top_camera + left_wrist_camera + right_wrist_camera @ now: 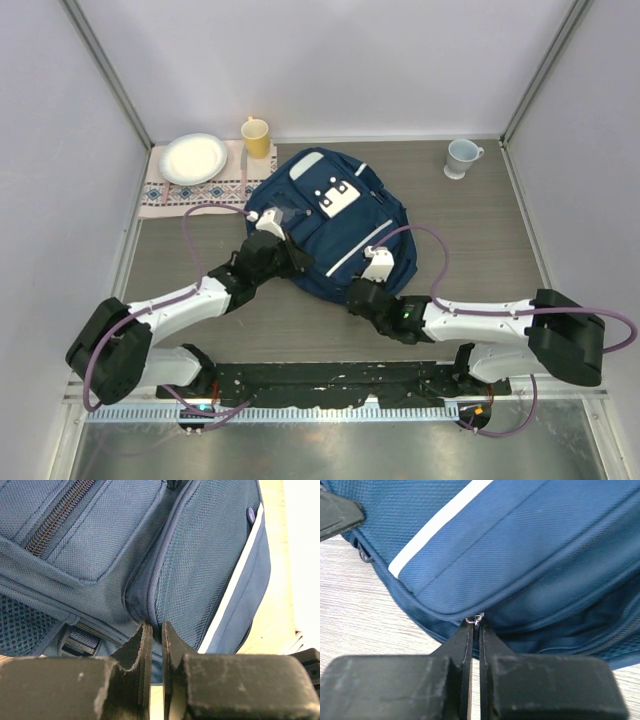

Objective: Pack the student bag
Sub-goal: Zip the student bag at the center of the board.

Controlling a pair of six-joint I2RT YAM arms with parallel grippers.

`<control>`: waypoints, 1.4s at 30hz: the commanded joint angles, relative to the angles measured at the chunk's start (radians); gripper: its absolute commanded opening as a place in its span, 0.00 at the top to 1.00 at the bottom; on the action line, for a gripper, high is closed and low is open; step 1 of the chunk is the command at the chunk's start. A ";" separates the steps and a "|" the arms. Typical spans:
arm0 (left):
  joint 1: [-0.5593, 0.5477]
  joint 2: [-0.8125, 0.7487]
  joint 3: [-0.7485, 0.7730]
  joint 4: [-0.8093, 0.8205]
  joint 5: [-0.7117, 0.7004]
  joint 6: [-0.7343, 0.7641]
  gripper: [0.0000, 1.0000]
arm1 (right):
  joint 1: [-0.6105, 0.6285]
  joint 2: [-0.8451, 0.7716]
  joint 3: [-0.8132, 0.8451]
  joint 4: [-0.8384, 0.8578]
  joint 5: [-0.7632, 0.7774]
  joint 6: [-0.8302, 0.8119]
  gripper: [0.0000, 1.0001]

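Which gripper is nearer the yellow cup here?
Left. The left gripper sits at the near-left edge of the student bag, well short of the yellow cup; the right gripper is at its near-right edge, much farther away.

The student bag (335, 215) fills the middle of the table (490, 230), and both arms reach across the near side to it. The left gripper (152, 630) is closed against a fabric seam on its left, and the right gripper (476, 624) nips a zipper pull (478, 618) at its near edge. Bare wood lies open right of the bag up to a mug (462, 157). A plate (193, 158), yellow cup (256, 137) and placemat (200, 190) crowd the far-left corner.
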 commanded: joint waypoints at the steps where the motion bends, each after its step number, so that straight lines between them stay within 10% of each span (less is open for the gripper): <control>1: 0.045 -0.050 -0.030 -0.055 -0.099 0.123 1.00 | -0.013 -0.086 -0.034 -0.141 0.137 -0.027 0.99; 18: 0.048 -0.036 0.010 -0.073 0.156 0.347 1.00 | 0.072 -0.123 -0.050 0.020 0.011 -0.136 0.99; 25: 0.048 -0.114 -0.033 -0.103 0.046 0.181 0.31 | 0.099 -0.100 -0.048 0.049 0.022 -0.115 0.99; 42: -0.046 -0.360 -0.289 0.030 -0.154 -0.202 0.11 | 0.099 -0.115 -0.071 0.057 0.069 -0.058 0.99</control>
